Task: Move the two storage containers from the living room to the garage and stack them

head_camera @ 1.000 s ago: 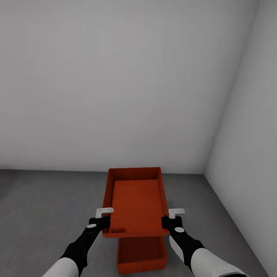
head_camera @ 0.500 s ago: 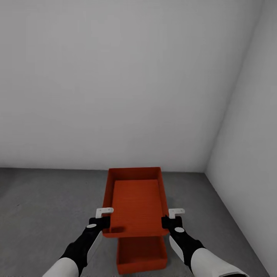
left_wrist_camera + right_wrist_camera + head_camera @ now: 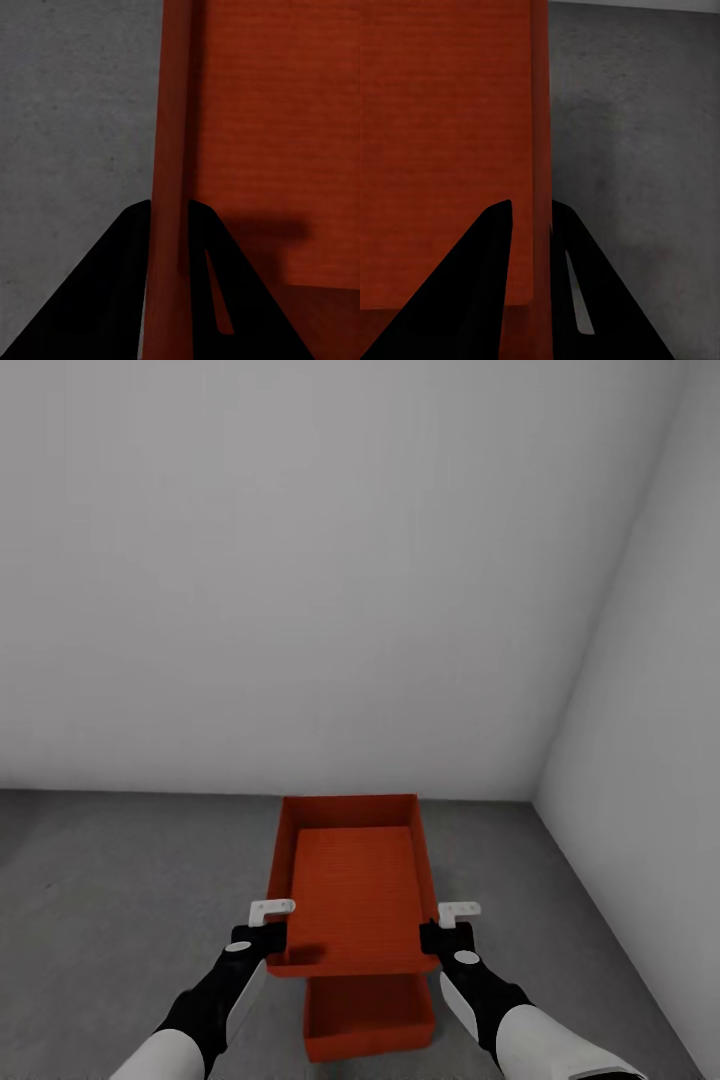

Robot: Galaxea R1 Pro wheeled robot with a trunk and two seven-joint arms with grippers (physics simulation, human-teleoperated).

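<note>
Garage corner, head view: white-grey walls (image 3: pixel 330 570) meet the dark grey concrete floor (image 3: pixel 120 880), on which the lower storage container (image 3: pixel 368 1025) rests, close in front of you. The upper storage container (image 3: pixel 352 890), orange-red and open-topped, hangs in the air above it, its near end overlapping the lower bin's far part; whether the two touch cannot be told.

Your left gripper (image 3: pixel 268 932) clamps the upper bin's left side wall near its front corner. In the left wrist view, your left gripper (image 3: pixel 166 225) has its fingers (image 3: pixel 124 255) drawn narrow, one either side of the thin wall, pressed against it.

Your right gripper (image 3: pixel 446 932) holds the opposite side wall. In the right wrist view, your right gripper (image 3: pixel 531 221) has its fingers (image 3: pixel 491 247) straddling the rim, with a gap between the left finger and the wall.
</note>
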